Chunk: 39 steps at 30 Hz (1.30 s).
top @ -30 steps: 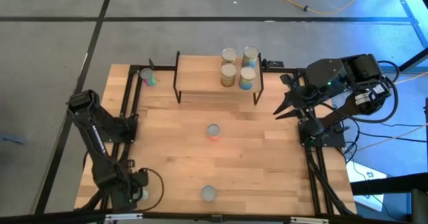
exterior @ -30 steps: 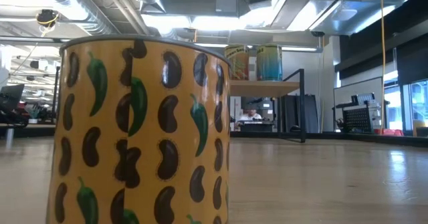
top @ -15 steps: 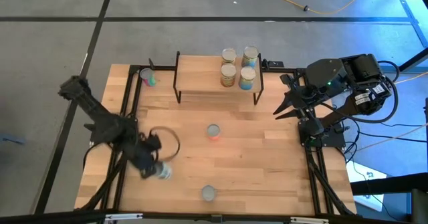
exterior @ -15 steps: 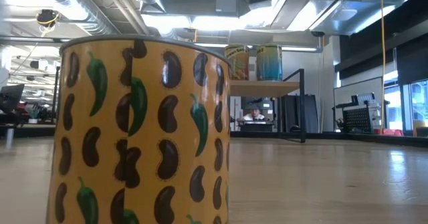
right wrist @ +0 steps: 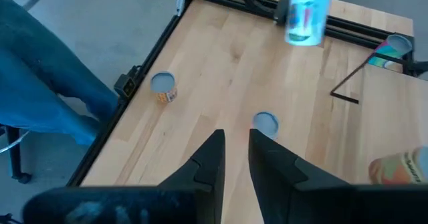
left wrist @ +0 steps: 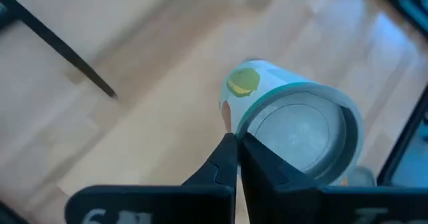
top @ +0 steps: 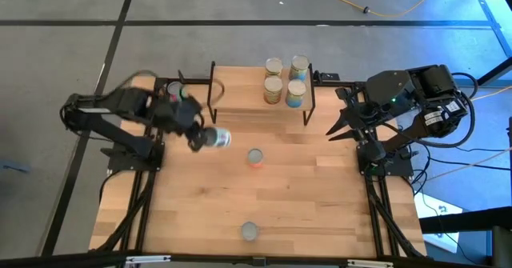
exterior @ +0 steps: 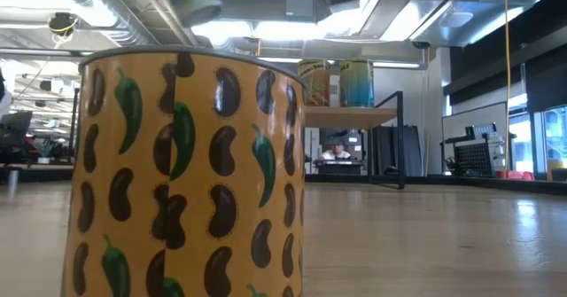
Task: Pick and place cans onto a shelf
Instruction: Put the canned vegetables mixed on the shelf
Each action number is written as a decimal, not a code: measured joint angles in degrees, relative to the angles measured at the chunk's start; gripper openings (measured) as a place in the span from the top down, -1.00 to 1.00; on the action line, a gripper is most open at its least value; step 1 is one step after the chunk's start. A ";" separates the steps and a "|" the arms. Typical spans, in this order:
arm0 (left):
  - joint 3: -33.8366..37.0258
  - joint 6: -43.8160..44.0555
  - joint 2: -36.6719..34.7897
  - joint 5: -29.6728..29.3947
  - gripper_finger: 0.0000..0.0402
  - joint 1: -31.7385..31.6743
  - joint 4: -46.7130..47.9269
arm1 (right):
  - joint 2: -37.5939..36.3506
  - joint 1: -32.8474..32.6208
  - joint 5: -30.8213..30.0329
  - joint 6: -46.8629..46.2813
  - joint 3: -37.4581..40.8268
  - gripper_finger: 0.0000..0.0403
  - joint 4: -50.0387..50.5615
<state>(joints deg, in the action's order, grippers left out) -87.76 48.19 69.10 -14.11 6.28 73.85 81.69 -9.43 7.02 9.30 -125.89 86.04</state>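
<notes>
Moved since one second ago: left arm, from the near left corner of the worktop (top: pixel 320 212) up toward the shelf, carrying a teal-and-white can (top: pixel 218 138). Left gripper (top: pixel 202 138): jaws clenched on the can's wall, which is being held clear of the worktop, tipped on its side, just short of the shelf's near left leg; its silver end is facing the left wrist camera. Right gripper (top: pixel 339 127): unchanged, waiting at the right edge beside the shelf, jaws standing apart and grasping nothing. Shelf (top: pixel 240 88): light wood plank on black wire legs at the far side of the worktop, bearing four cans (top: pixel 285 81) clustered at its right end; its left half is showing bare plank. Remaining stock: orange-red can (top: pixel 255 158) standing mid-worktop; yellow bean-patterned can (top: pixel 250 232) standing at the near edge, filling the low view; one teal-and-pink can (top: pixel 177 92) standing at the far left corner, outside the shelf's left leg. Step in hand, as judged: transport of the held can to the shelf. Next move is calling for lifting it above the plank, turning it upright, and setting it on the bare left portion without striking the leg or the cans already placed.
</notes>
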 joint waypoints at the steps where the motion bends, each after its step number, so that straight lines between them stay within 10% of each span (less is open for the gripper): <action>1: -1.94 -1.83 0.67 0.11 1.00 -2.24 0.39 | 0.00 -0.02 -0.86 -0.02 0.00 0.66 -0.01; 24: -34.77 -44.40 30.72 19.73 1.00 -43.50 3.39 | 0.00 -0.02 -2.92 -0.08 0.00 0.66 -0.04; 39: -38.63 -53.50 42.33 19.43 1.00 -49.45 13.73 | 0.00 0.00 -2.94 -0.06 0.00 0.66 -0.08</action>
<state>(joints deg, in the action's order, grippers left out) -126.39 -5.31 111.43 5.32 -43.18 87.59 81.69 -9.43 4.08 9.23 -125.89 85.96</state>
